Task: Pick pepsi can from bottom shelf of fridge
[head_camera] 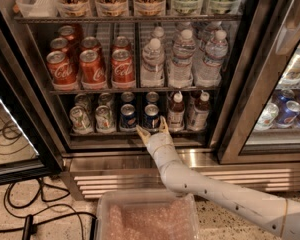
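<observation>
The fridge (35,79) stands open, with wire racks of drinks. On the bottom shelf (105,132) two blue pepsi cans stand side by side at the front, one on the left (128,116) and one on the right (151,116), with more behind them. My gripper (152,129) is open at the shelf's front edge. Its two pale fingers point up on either side of the base of the right pepsi can, just in front of it. My white arm runs down to the lower right.
Pale silver-green cans (80,119) stand left of the pepsi cans; small bottles (175,113) stand to the right. Red Coca-Cola cans (92,66) and water bottles (181,59) fill the rack above. A clear bin (145,219) sits below. Cables (20,219) lie on the floor.
</observation>
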